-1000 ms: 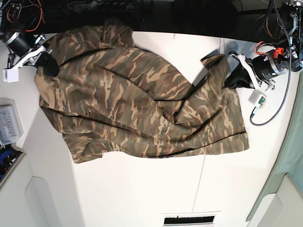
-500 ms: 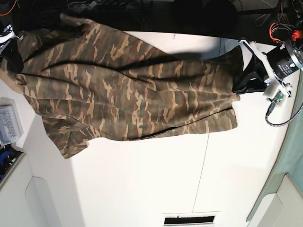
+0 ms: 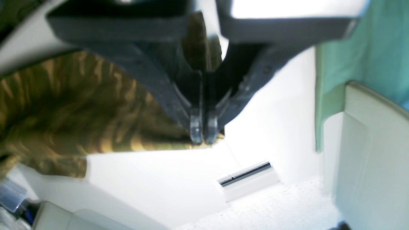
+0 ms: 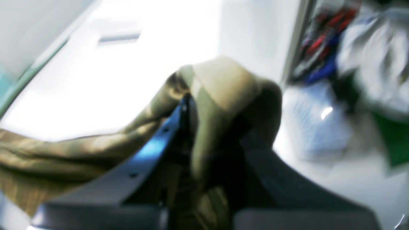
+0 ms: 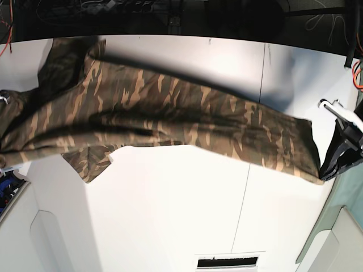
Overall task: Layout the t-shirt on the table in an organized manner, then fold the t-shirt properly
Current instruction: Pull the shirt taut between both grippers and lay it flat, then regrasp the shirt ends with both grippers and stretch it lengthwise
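A camouflage t-shirt in olive, brown and tan patches was stretched in a long band across the white table, held raised between the two arms and sagging slightly toward the middle, with one sleeve hanging down at the base view's left. In that view the left gripper was seen at the right edge, pinching the shirt's corner, while the right gripper was out of frame at the left. The left wrist view showed the dark fingers pressed together on a thin edge of the cloth. The blurred right wrist view showed the right gripper closed, with the fabric bunched and draped over its fingers.
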Controlling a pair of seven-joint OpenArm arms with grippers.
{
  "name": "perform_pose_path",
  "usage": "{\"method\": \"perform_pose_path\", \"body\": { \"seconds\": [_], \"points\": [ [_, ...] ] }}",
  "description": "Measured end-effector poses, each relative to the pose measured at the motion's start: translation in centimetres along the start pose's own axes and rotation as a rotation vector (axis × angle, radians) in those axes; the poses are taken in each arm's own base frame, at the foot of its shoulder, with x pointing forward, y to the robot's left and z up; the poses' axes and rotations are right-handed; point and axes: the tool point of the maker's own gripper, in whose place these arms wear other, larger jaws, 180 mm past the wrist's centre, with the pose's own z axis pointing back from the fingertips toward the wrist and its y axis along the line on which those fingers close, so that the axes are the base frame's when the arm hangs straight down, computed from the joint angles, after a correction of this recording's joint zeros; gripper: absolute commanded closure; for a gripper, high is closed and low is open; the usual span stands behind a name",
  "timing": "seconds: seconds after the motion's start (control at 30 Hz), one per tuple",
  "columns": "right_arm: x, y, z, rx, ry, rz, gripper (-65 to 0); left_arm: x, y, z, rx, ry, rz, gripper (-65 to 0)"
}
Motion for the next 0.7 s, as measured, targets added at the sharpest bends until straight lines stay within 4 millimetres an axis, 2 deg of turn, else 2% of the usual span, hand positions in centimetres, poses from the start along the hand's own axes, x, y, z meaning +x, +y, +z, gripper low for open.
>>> {"method": "perform_pose_path", "body": {
  "seconds": [0.03, 0.1, 0.23, 0.27, 0.3, 0.33, 0.37, 0.4, 0.47, 0.5, 0.7],
  "points": [
    [0.7, -0.3, -1.3, -0.004, -0.019, 0.022, 0.0, -0.5, 0.5, -1.0, -0.005, 0.000, 0.023, 0.0],
    [1.1, -1.3, -4.4, -0.027, -0.014, 0.041, 0.0, -2.9, 1.5, -3.9, -0.011, 0.056, 0.063, 0.0],
    [-2.2, -4.7, -11.3, -0.084, 0.144, 0.003, 0.0, -8.8, 5.1, -10.7, 0.065, 0.218, 0.203, 0.0],
    [-3.2, -5.3, -12.5, -0.083, 0.176, -0.033, -9.2, -10.1, 5.6, -11.8, 0.068, 0.260, 0.223, -1.4],
    [-4.2, -5.6, -13.3, -0.077, 0.203, -0.073, -21.3, -11.5, 5.6, -12.7, 0.062, 0.299, 0.244, -7.4],
    [-5.5, -6.0, -13.7, -0.081, 0.239, -0.110, -31.5, -13.0, 5.4, -13.2, 0.050, 0.341, 0.260, -13.8],
    [-6.9, -6.4, -13.6, -0.087, 0.277, -0.150, -38.6, -14.5, 5.2, -13.3, 0.044, 0.385, 0.273, -19.5],
    [-8.3, -6.6, -13.3, -0.092, 0.318, -0.175, -40.8, -16.2, 4.8, -13.1, 0.036, 0.437, 0.290, -23.4],
    [-10.6, -6.7, -12.1, -0.096, 0.372, -0.208, -40.7, -18.8, 4.0, -12.0, 0.015, 0.531, 0.304, -24.7],
    [-11.3, -6.6, -11.7, -0.090, 0.378, -0.230, -40.7, -19.4, 3.8, -11.7, 0.010, 0.551, 0.305, -24.7],
    [-13.9, -6.5, -9.6, -0.091, 0.406, -0.280, -40.7, -19.1, 3.8, -11.7, 0.006, 0.536, 0.311, -24.7]
  ]
}}
